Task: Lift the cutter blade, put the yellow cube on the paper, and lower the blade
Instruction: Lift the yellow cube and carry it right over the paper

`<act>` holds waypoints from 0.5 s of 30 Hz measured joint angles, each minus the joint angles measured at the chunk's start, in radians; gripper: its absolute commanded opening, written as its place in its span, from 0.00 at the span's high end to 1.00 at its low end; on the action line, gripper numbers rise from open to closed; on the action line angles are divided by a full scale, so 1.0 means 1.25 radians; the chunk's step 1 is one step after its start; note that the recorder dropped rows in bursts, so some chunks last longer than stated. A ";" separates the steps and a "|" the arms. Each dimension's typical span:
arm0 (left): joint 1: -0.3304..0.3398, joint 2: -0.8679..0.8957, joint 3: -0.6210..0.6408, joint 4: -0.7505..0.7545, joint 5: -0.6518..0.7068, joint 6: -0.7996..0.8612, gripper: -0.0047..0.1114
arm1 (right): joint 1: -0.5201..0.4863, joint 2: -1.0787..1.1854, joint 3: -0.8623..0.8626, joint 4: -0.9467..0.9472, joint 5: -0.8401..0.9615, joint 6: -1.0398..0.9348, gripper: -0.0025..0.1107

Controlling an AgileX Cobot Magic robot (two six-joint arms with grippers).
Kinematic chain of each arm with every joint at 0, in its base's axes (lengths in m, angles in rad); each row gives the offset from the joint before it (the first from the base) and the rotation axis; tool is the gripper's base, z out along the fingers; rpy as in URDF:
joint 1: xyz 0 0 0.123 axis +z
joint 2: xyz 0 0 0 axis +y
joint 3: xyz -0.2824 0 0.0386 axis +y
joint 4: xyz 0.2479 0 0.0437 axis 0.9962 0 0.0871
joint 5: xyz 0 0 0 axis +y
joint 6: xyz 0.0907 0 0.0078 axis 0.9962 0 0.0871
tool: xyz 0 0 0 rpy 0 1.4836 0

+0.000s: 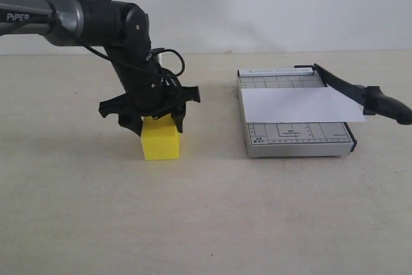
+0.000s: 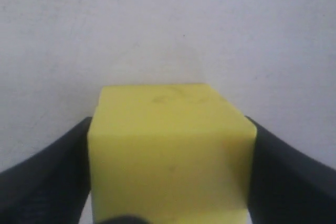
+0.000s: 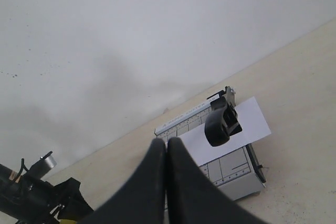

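The yellow cube point(image 1: 159, 141) rests on the table, left of the grey trimmer point(image 1: 296, 141). My left gripper point(image 1: 156, 125) comes down over it, with a black finger pressed against each side of the yellow cube point(image 2: 170, 150). The white paper point(image 1: 299, 104) lies across the trimmer base. The cutter blade point(image 1: 351, 88) slants up off the trimmer's right edge, its thick handle end out to the right. In the right wrist view my right gripper point(image 3: 166, 148) is shut and empty, well short of the cutter blade point(image 3: 220, 124) and the paper point(image 3: 249, 124). That gripper is outside the exterior view.
A pale wall runs behind the beige table. The trimmer point(image 3: 236, 179) sits on the right half, with its hinge at the far side. The left arm point(image 1: 77, 17) reaches in from the upper left.
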 measured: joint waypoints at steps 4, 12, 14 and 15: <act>-0.003 -0.031 -0.079 0.004 0.014 0.096 0.92 | 0.000 0.000 0.000 0.000 0.000 0.000 0.98; -0.108 -0.012 -0.345 0.007 -0.013 0.243 0.92 | 0.000 0.000 0.000 0.000 0.000 0.000 0.98; -0.118 0.014 -0.384 0.007 -0.015 0.246 0.92 | 0.000 0.000 0.000 0.000 0.001 0.000 0.98; -0.122 0.032 -0.406 0.007 -0.015 0.249 0.92 | 0.000 0.000 0.000 0.000 0.001 0.000 0.98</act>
